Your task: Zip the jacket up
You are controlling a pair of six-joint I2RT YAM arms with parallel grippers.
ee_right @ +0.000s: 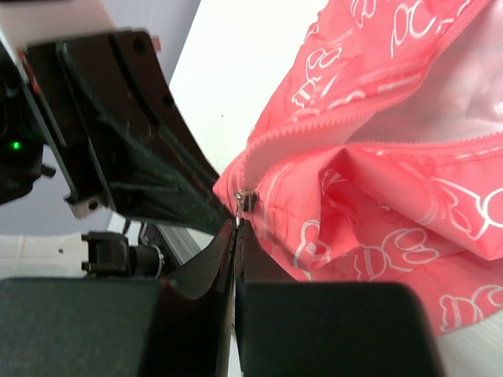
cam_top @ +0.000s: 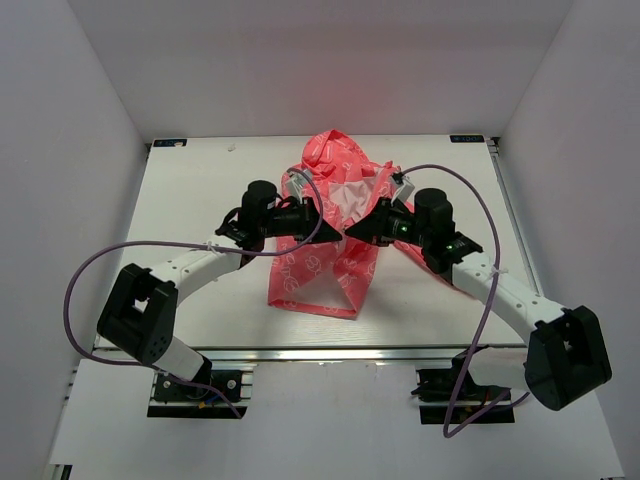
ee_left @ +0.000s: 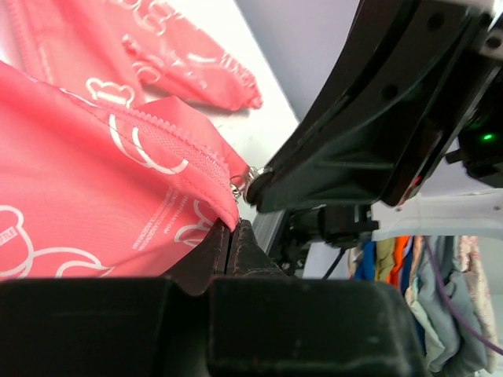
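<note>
The coral-pink jacket with white print lies bunched in the middle of the table, its front open and white lining showing. Both grippers meet over its middle. My left gripper is shut on the jacket's fabric edge, right beside the zipper. My right gripper is shut on the small metal zipper pull at the end of the zipper teeth. In the left wrist view the pull sits against the right gripper's black finger. The two grippers nearly touch.
The white table is boxed in by white walls on the left, right and back. A metal rail runs along its near edge. Purple cables loop off both arms. Hanging clothes show beyond the table.
</note>
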